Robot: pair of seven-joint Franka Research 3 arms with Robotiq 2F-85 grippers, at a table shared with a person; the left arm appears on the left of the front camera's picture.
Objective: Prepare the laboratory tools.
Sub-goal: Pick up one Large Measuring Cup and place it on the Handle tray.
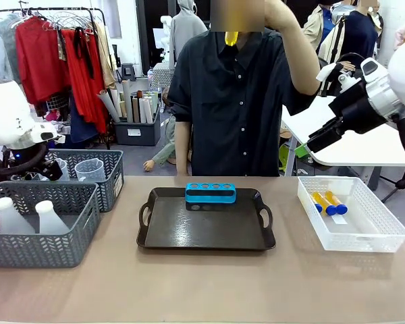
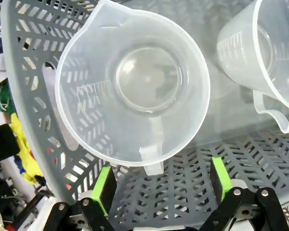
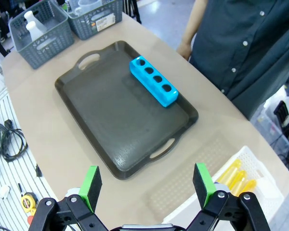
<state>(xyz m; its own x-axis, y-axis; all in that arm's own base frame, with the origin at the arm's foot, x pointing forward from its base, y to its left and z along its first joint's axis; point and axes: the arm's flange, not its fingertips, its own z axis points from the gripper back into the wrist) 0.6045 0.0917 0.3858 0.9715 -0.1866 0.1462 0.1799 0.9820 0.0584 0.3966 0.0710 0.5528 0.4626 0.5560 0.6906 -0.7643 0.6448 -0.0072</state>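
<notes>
clear plastic beaker looks light and slippery; pinch the wall by its handle. left gripper hangs above, fingers wide, empty.

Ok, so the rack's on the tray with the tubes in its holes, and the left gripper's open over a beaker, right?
No: the rack is empty; the tubes lie in the white basket, as the right wrist view shows. The rack is on the tray, and the left gripper is open over a beaker.
</notes>
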